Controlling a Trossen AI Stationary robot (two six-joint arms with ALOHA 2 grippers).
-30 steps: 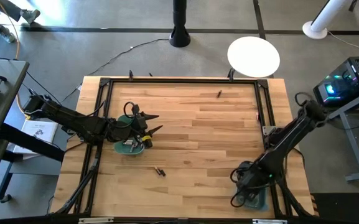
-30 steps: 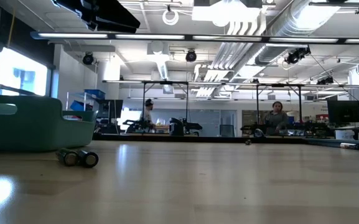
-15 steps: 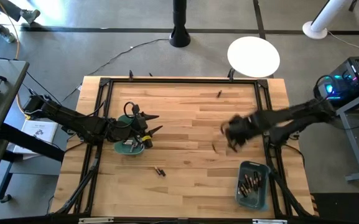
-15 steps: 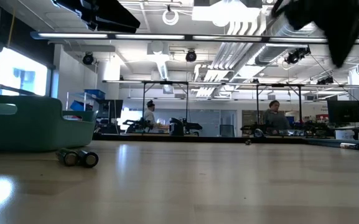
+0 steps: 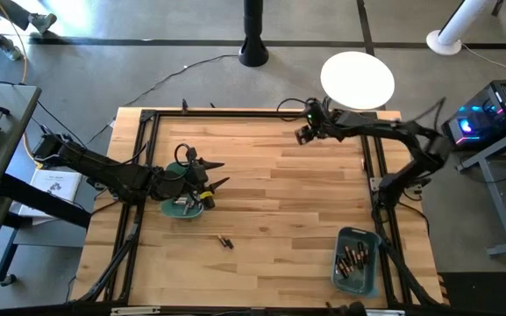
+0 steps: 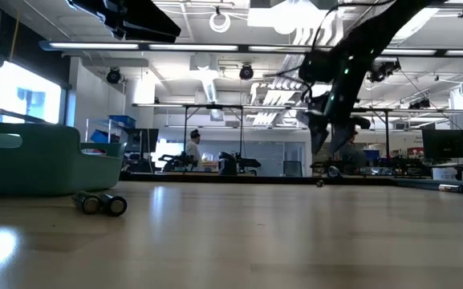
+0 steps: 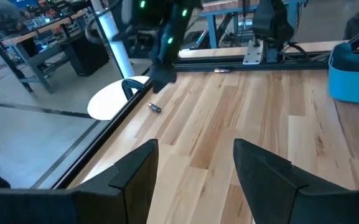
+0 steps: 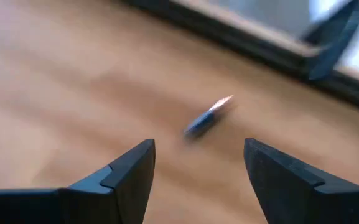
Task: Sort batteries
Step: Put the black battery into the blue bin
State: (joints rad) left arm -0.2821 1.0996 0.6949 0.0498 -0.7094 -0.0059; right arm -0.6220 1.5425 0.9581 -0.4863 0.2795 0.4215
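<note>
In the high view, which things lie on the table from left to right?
Left gripper over the round teal bin → two loose batteries → right gripper over one battery near the far edge → rectangular teal bin with batteries.

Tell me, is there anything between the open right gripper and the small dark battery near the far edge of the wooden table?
Nothing: in the right wrist view only bare wood separates the right gripper from the battery.
</note>
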